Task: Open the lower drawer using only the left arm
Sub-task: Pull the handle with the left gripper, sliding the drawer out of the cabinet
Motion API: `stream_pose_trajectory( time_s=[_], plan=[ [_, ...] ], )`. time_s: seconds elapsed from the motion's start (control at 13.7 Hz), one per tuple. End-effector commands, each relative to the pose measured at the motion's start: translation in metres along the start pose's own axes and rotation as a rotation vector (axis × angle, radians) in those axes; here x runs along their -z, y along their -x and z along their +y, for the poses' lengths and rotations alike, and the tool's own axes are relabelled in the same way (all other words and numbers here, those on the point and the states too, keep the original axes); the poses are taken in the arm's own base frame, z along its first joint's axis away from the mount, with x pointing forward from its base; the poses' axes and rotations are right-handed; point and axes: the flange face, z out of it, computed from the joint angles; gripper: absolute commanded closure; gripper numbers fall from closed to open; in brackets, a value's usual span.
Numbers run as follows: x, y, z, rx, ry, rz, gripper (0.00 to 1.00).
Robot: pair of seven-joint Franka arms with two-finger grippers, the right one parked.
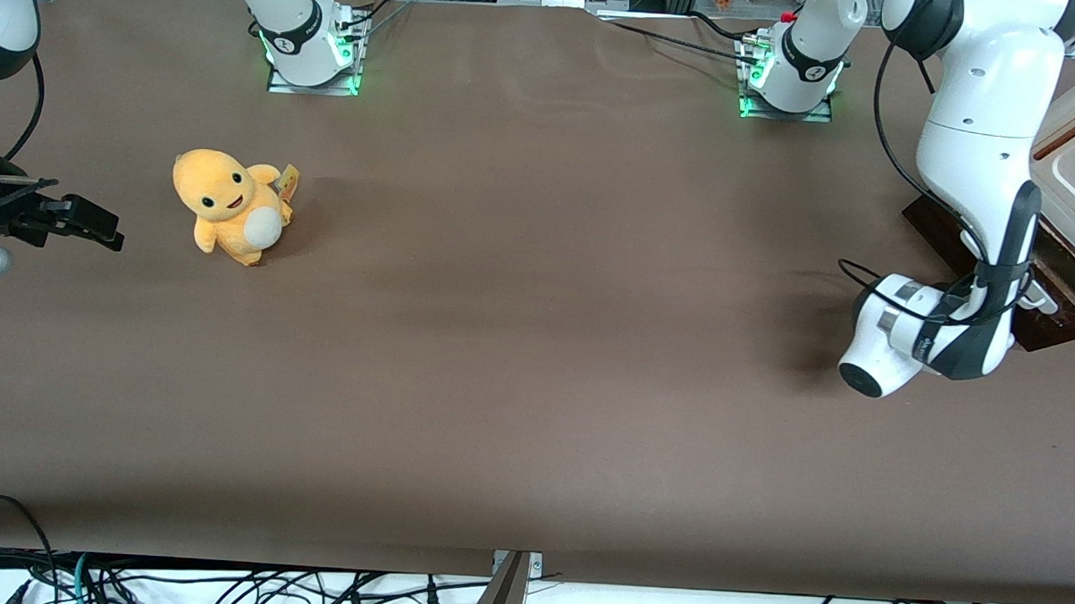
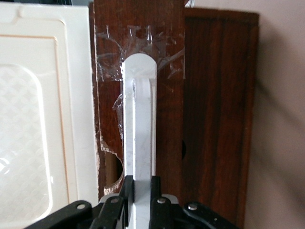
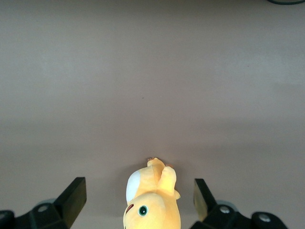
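End effector (image 2: 139, 191) around one white handle (image 2: 139, 119)

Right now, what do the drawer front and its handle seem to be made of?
The lower drawer front looks like dark wood or wood-grain veneer, glossy, with streaked grain. Its bar handle looks like smooth white plastic or painted metal; the hand is shut on it.

The large white jointed left arm (image 1: 976, 165) is covering most of the dark brown wood-grain lower drawer (image 1: 1051, 306) in the front view, and its black gripper (image 2: 141, 202) is showing only in the wrist view. The picture's edge is cutting off the gripper body and the drawer's long white bar handle (image 2: 139, 119).
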Motion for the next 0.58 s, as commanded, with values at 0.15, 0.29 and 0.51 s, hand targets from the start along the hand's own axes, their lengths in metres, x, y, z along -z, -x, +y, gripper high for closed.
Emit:
stream_pose_trajectory(
  time_s=[0.15, 0.29, 0.51],
  plan=[
    [0.0382, 0.0046, -0.0095, 0.034, 0.026, 0.005, 0.96],
    [0.0363, 0.0038, -0.0088, 0.032, 0.025, 0.002, 0.95],
    [0.029, 0.0029, -0.0025, 0.022, 0.017, -0.01, 0.89]
  ],
)
